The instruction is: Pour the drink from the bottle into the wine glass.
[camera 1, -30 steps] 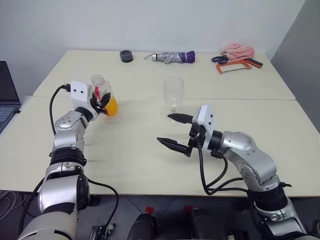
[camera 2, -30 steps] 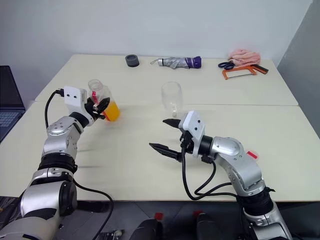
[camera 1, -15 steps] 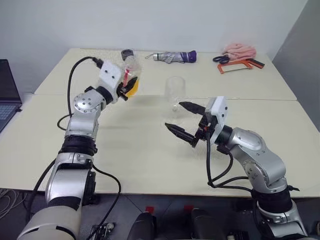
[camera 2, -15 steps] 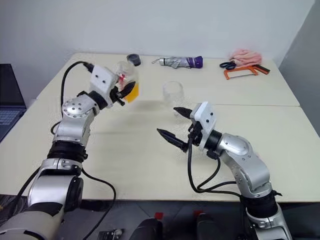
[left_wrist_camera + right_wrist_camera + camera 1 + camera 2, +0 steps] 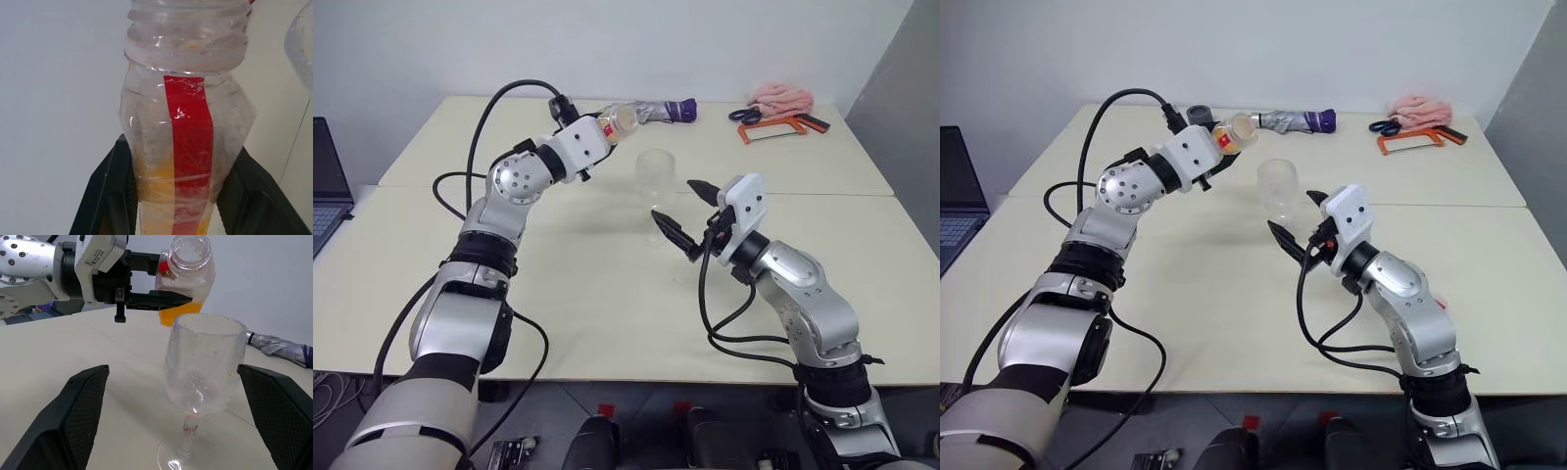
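Right wrist view: left gripper [image 5: 168, 297] clamps uncapped bottle [image 5: 188, 271] above empty wine glass [image 5: 205, 369]; right gripper [image 5: 690, 211] wide open, empty. Pour not yet begun; drink [image 5: 178, 311] all in bottle.

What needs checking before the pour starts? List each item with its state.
1. Bottle gripped by the left gripper: ok, black fingers clamp both sides.
2. Cap off: ok, the neck is open.
3. Drink in the bottle: ok, orange liquid inside.
4. Wine glass upright and empty: ok.
5. Glass steadied: not ok, the right gripper is open, its fingers either side of the glass, apart from it.
6. Bottle mouth over the glass rim: cannot tell; it looks beside the glass, tilted.
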`<state>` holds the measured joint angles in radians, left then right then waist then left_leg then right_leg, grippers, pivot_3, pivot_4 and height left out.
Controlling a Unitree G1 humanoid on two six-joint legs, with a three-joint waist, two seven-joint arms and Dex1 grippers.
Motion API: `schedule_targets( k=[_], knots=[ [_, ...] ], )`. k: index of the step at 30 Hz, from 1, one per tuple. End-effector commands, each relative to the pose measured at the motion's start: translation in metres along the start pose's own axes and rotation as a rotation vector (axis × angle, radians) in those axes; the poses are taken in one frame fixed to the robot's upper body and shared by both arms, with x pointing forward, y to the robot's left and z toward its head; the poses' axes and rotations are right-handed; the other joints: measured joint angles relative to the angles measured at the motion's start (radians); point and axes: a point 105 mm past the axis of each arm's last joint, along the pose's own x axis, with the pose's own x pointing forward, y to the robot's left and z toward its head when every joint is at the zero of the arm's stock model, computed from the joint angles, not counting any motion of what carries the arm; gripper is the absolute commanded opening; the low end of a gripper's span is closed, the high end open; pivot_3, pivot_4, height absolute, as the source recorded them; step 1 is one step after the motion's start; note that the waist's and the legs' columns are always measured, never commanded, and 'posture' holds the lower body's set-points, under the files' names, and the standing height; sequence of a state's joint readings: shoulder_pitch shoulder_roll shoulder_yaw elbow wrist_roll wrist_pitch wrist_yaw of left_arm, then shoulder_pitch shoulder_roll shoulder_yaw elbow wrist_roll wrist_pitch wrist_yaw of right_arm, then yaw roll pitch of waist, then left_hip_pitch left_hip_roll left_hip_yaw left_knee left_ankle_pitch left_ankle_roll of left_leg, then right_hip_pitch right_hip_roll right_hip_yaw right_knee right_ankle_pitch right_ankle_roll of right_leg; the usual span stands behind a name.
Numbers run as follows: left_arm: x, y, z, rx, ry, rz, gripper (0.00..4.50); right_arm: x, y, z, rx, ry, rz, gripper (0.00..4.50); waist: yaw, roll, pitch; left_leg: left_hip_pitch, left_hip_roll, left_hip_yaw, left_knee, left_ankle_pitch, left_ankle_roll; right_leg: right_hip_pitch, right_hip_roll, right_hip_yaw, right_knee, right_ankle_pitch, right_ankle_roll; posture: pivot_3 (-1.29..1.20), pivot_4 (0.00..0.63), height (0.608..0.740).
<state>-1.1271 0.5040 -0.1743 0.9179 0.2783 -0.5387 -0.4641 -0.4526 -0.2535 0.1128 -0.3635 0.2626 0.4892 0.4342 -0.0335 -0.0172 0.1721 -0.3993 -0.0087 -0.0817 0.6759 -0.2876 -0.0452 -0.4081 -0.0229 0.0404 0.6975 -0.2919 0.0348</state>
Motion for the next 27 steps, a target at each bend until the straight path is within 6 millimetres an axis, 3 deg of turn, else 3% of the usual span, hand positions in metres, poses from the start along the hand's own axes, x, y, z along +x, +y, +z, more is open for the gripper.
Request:
schedule_targets(
  k=[1, 14, 27],
  knots=[
    [0.008, 0.018, 0.023, 0.097, -0.074, 0.049, 1.69, 0.0, -0.001, 0.008, -0.019, -0.04, -0.022, 4.5, 0.0, 0.0, 0.0, 0.0, 0.0, 0.0, 0.0, 0.0, 0.0, 0.0, 0.0, 0.0, 0.0, 0.0, 0.0, 0.0, 0.15, 0.74],
    [0.016, 0.015, 0.032, 0.3, -0.108, 0.03, 1.69, -0.009, -0.01, 0.003, -0.043, -0.066, -0.114, 4.5, 0.0, 0.0, 0.0, 0.0, -0.001, 0.001, 0.0, 0.0, 0.0, 0.0, 0.0, 0.0, 0.0, 0.0, 0.0, 0.0, 0.15, 0.74],
    [0.019, 0.017, 0.035, 0.473, -0.107, 0.043, 1.69, -0.014, -0.001, 0.0, -0.03, -0.086, -0.089, 4.5, 0.0, 0.0, 0.0, 0.0, -0.001, 0.001, 0.0, 0.0, 0.0, 0.0, 0.0, 0.0, 0.0, 0.0, 0.0, 0.0, 0.15, 0.74]
  ],
)
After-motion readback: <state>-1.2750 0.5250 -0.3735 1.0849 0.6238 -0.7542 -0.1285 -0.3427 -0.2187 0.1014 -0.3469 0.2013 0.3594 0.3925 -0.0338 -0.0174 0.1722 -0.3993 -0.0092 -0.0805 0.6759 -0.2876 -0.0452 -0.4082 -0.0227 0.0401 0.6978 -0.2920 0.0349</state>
